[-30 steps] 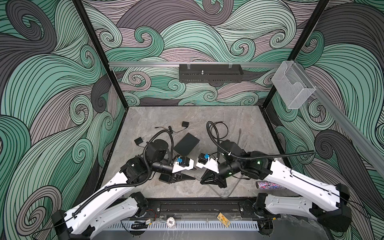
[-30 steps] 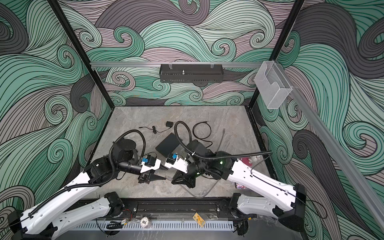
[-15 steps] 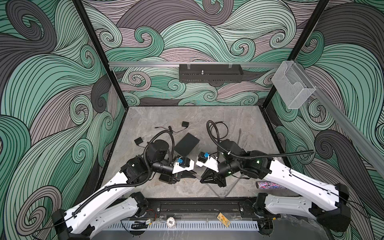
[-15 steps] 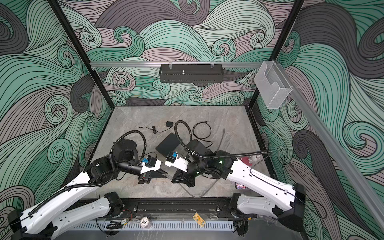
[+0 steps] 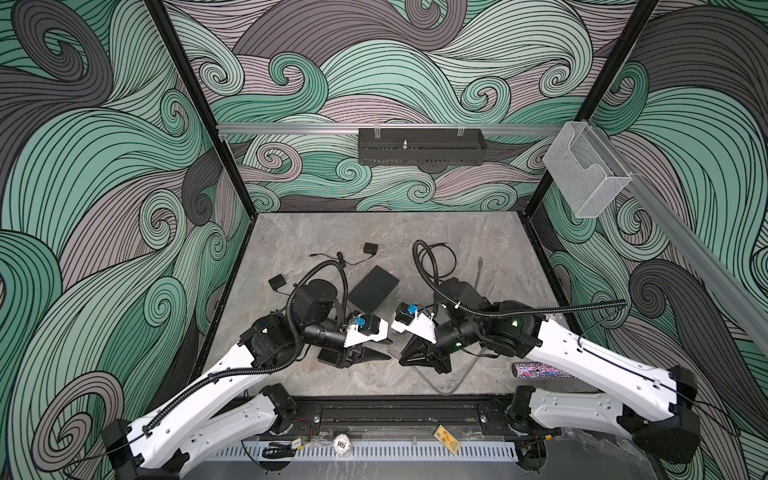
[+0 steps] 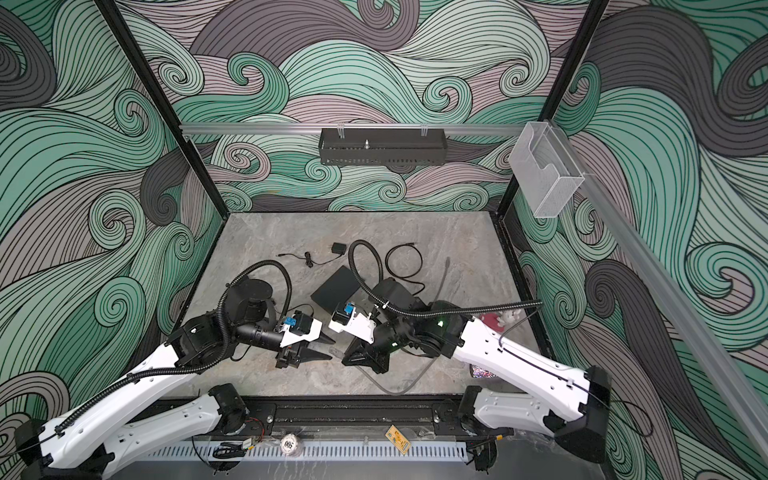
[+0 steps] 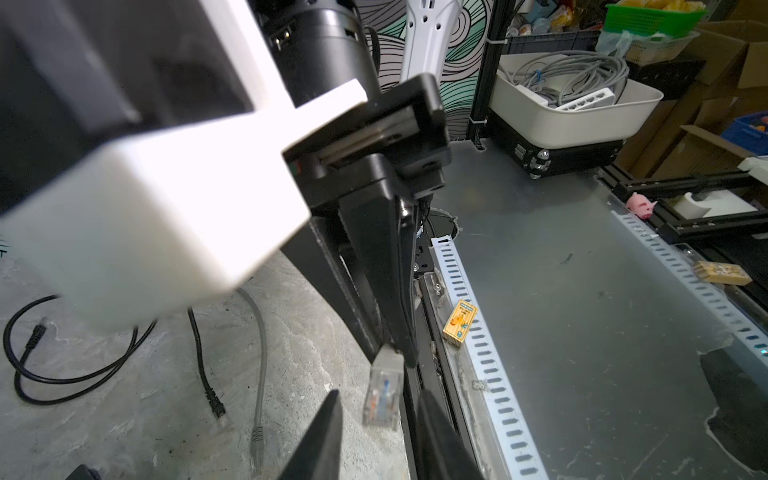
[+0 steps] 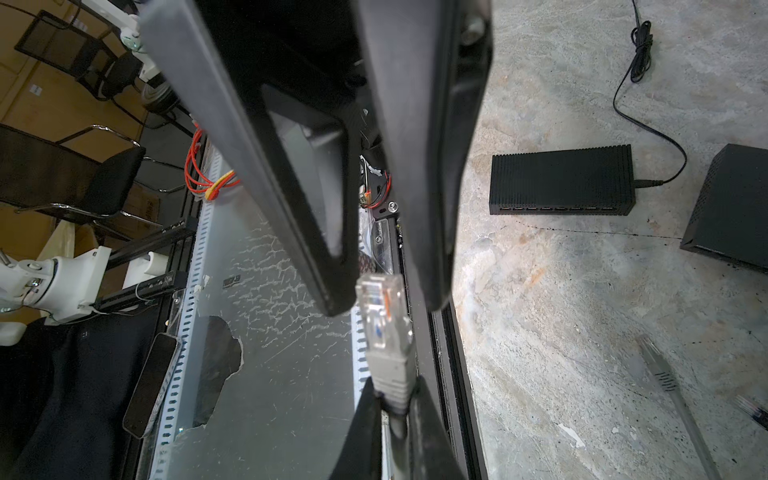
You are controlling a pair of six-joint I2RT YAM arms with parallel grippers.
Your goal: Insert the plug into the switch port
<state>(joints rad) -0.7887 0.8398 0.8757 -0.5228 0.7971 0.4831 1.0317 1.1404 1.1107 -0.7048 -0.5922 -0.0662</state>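
Observation:
My right gripper (image 8: 395, 384) is shut on the grey boot of the clear plug (image 8: 384, 316), which sticks out past its fingertips. My left gripper (image 7: 378, 390) is open, and the plug (image 7: 382, 395) hangs between its two black fingers (image 7: 324, 440) without touching either. In both top views the grippers meet tip to tip near the table's front edge, left (image 5: 390, 349) and right (image 5: 401, 359). The black switch (image 8: 561, 178) lies flat on the table, its row of ports facing this way, well apart from the plug. The grey cable (image 5: 449, 390) loops in front of my right gripper.
A larger flat black box (image 5: 374, 286) lies behind the grippers. A black cable loop (image 5: 440, 262), a power adapter (image 5: 370, 248) and a small black block (image 5: 276, 282) lie further back. The cable's other plug (image 8: 656, 365) rests on the table. The front rail (image 5: 395, 411) is close.
My left gripper's jaws closed for a moment and now stand open again around the plug's tip. My right gripper keeps its hold; both arms have barely shifted.

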